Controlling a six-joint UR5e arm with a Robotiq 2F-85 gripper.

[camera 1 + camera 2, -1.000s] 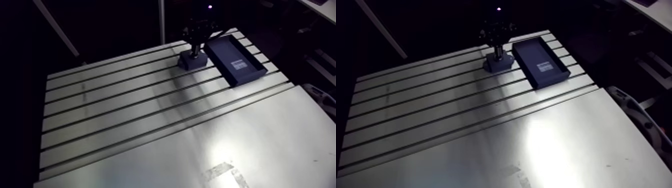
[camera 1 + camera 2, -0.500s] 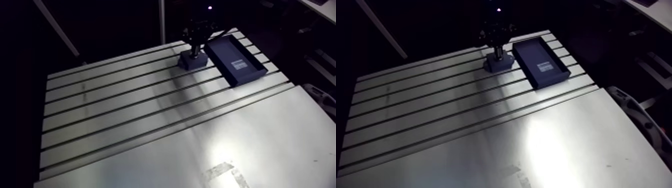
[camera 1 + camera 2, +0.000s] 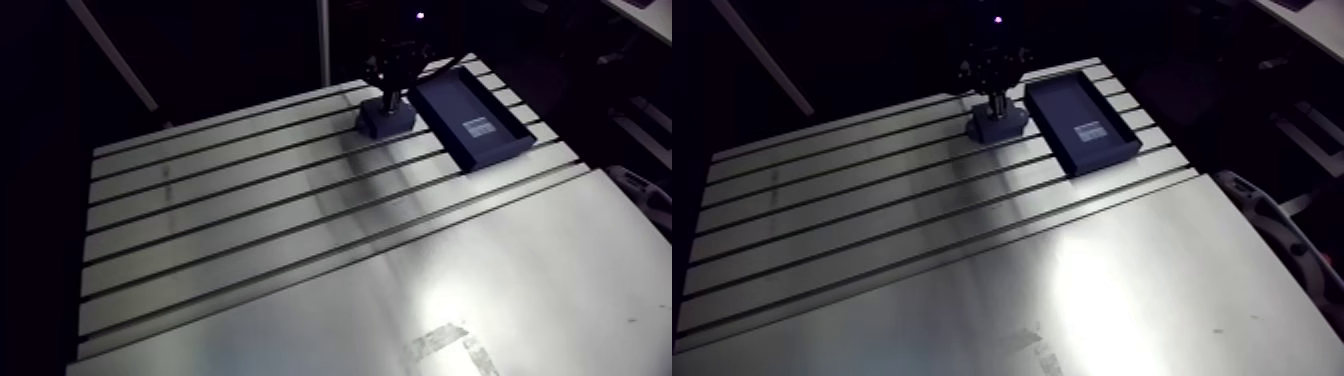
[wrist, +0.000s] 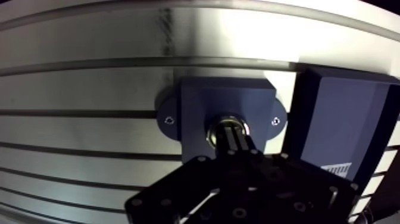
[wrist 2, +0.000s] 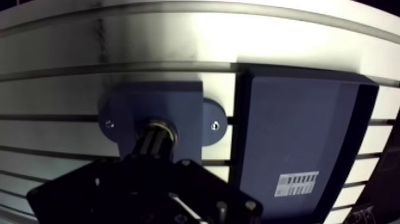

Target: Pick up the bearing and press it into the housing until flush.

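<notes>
gripper [image 4: 231, 137] fingers closed together, tips pressing on the bearing [image 4: 221, 121], seated in the housing [image 4: 226, 95] bore. risk: an off-centre push may cock it; the housing, bolted down through its side ears, is unlikely to slide toward the tray [image 4: 351, 119].

Slotted aluminium table [image 3: 250, 225]: parallel dark slots cross its far portion. The near portion is a smooth plate [image 3: 540, 250] carrying a bright glare patch. Pale tape marks [image 3: 447, 345] lie on the plate by its near edge, apparently forming a corner shape. A dark blue shallow tray [image 5: 297, 119] rests flat across several slots toward the far right corner. A white printed label [image 5: 296, 183] sits on its floor near one end, print illegible.
</notes>
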